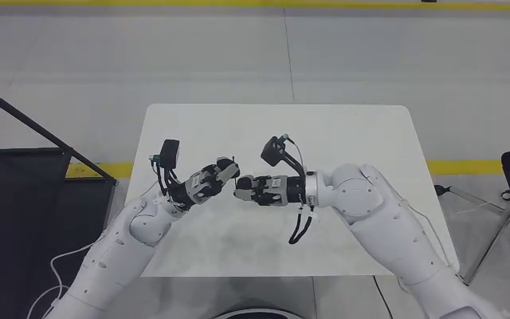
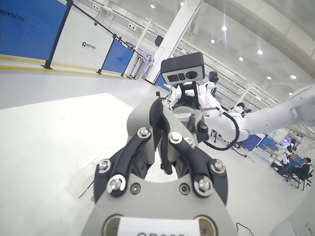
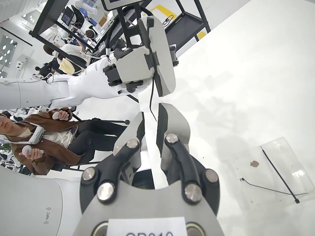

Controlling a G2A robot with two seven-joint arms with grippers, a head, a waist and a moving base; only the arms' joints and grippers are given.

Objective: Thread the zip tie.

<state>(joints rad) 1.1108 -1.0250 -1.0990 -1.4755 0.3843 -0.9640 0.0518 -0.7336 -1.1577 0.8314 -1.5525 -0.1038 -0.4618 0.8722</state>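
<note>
Nearest the right wrist camera, the right gripper (image 3: 151,112) is being held slightly spread, its two grey, black-padded fingers standing apart around the free tip of the thin black plastic zip tie (image 3: 150,96). No pinch is being made on it yet. Farther up, the tie is being gripped by the left gripper (image 2: 157,106), whose fingers are being pressed together on it, so the strip is hanging out toward the right one.

Over the middle of the white rectangular table (image 1: 358,143) the two are being held nose to nose, the left gripper lying at about ten o'clock from the right.

The step in hand is being judged as taking up the tail before threading. The next move is calling for the right fingers to be closed on the tip without kinking it.

Two spare black zip ties (image 3: 279,175) are lying on a clear plastic sheet (image 3: 288,153).

White labels (image 3: 146,227) on the gripper bases are being cut off by the frame edge, so their print cannot be read. Lettering on the white wall panel (image 2: 89,46) is being left unquoted.
</note>
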